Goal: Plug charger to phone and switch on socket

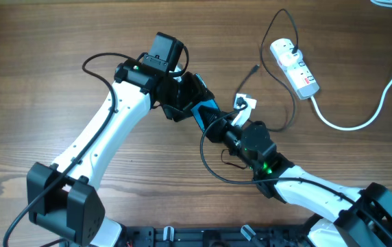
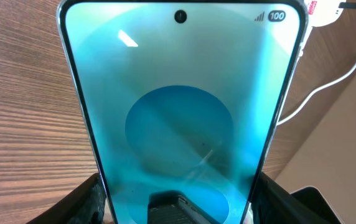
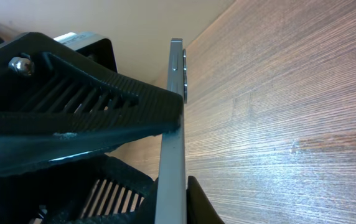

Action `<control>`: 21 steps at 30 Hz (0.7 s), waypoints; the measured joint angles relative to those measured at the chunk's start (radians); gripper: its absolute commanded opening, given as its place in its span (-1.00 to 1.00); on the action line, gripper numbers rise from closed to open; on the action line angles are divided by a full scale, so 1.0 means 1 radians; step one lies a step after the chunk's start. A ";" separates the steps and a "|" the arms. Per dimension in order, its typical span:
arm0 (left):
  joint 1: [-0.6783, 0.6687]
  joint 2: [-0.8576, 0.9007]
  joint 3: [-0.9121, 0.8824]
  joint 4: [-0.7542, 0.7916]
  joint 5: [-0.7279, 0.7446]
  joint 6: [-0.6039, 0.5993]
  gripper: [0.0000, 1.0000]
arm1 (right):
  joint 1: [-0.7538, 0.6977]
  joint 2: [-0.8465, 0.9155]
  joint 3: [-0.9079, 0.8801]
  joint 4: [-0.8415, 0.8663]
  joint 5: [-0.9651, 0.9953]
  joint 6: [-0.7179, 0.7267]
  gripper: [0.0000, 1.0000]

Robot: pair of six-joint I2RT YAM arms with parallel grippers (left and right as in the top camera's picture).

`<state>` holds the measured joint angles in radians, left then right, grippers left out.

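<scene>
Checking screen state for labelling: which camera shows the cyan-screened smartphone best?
Left wrist: the cyan-screened rectangular smartphone fills the frame face-on, with its camera hole and battery icon readable. Overhead: the smartphone is a small cyan sliver, mostly hidden. Right wrist: the smartphone is edge-on, showing only its thin metal side.

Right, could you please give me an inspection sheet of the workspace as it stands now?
Surface: wooden table, grain visible.
Job's things: phone held by the right gripper, screen lit; charger connector lying free on the table, not in the phone; socket far right.
Clutter: nothing seen.
Grippers: left gripper opening at the phone's sides; right gripper clamped on its edge.
Cables: thick white lead trails from the socket.
Surroundings: nothing seen.
</scene>
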<state>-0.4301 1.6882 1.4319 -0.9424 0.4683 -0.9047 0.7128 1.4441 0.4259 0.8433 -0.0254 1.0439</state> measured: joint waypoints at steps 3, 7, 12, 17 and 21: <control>0.000 -0.002 0.000 -0.001 0.000 -0.003 0.42 | 0.000 0.000 -0.001 0.004 0.000 0.039 -0.91; 0.000 -0.002 0.001 0.000 0.005 -0.002 0.51 | 0.000 0.000 -0.001 0.019 -0.011 0.108 -0.91; 0.001 -0.002 0.001 0.000 0.008 0.005 0.62 | 0.000 0.000 -0.001 0.028 -0.022 0.178 -0.91; 0.045 -0.002 0.001 -0.002 0.024 0.047 0.72 | -0.003 0.000 -0.001 0.003 -0.031 0.275 -0.91; 0.117 -0.016 0.001 -0.028 0.027 0.120 0.84 | -0.037 0.000 -0.001 -0.033 -0.064 0.352 -0.91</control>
<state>-0.3130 1.6722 1.4330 -0.9703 0.4950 -0.7845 0.6758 1.4437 0.4252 0.8104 -0.0895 1.3964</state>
